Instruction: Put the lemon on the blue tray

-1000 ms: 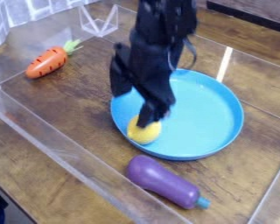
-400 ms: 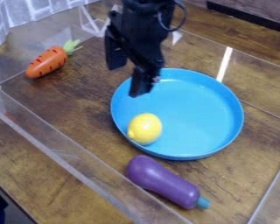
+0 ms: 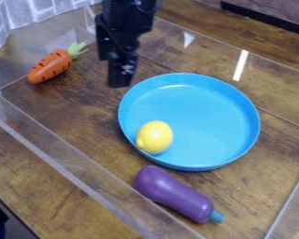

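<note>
The yellow lemon [image 3: 153, 137] lies inside the blue tray [image 3: 227, 126], close to its front-left rim. My black gripper [image 3: 119, 67] hangs above the wooden table up and to the left of the tray, between the tray and the carrot. Its jaws stand open with nothing between them. One dark fingertip [image 3: 121, 73] points down toward the table, well apart from the lemon.
An orange carrot [image 3: 49, 65] with a green top lies at the left. A purple eggplant [image 3: 174, 194] with a teal stem lies in front of the tray. A clear plastic wall [image 3: 40, 121] runs diagonally along the near-left side, and a clear container stands at the back.
My gripper let go of the lemon in the tray, rose, and moved up and to the left away from it. The lemon stays where it was set down.
</note>
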Controlling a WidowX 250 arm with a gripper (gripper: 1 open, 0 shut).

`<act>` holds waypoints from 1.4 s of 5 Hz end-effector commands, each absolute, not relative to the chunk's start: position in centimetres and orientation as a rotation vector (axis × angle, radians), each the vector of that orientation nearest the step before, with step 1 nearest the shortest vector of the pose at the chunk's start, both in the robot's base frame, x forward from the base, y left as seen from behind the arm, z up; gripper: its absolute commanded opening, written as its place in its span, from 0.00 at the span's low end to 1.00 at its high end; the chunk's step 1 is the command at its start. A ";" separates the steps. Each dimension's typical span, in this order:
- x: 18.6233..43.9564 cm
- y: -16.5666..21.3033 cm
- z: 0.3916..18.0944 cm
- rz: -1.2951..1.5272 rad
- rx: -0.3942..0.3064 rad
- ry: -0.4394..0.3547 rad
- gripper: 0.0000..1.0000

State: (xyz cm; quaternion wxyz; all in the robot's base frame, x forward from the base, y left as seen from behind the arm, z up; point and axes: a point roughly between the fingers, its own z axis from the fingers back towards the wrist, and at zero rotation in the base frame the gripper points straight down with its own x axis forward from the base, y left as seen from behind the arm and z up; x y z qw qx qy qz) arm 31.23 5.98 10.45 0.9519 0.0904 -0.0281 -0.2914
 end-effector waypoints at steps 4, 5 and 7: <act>32.1 11.5 7.9 -0.594 0.273 -0.144 1.00; 32.6 10.7 7.2 -0.574 0.285 -0.148 1.00; 35.3 10.8 6.2 -0.628 0.310 -0.189 0.00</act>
